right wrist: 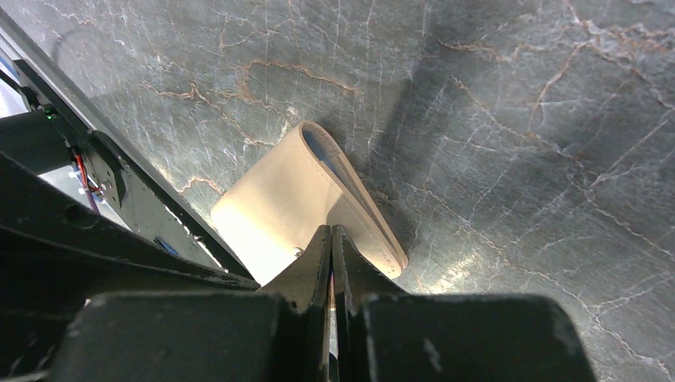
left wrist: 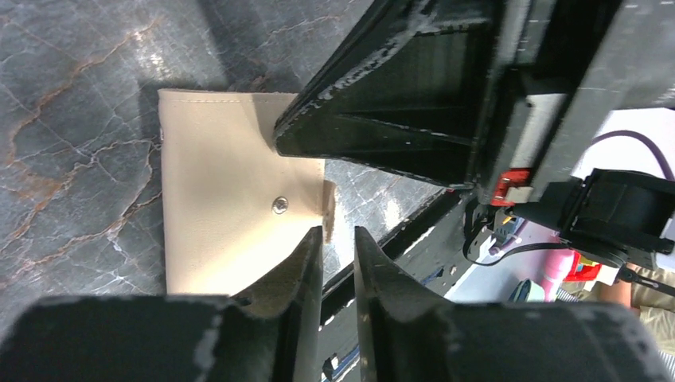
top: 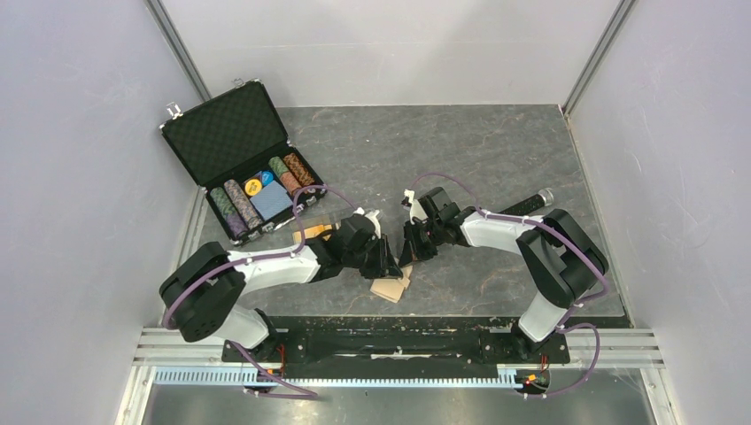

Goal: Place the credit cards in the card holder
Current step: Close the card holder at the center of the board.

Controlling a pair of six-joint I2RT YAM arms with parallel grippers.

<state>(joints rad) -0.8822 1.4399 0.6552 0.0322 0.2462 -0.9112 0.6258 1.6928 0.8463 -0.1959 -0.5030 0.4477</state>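
Card holder point(top: 390, 288) on grey marbled tabletop point(top: 496, 150), pale walls point(top: 390, 44)

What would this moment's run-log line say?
tan leather-like folding card holder: lying folded | left gripper: closing at its edge | right gripper: shut over it

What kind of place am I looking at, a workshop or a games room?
Probably a robot test cell in a lab: a left arm and right arm bolted to one rail, plain walls boxing in the table, and staged props, a poker chip case and a tan card holder.
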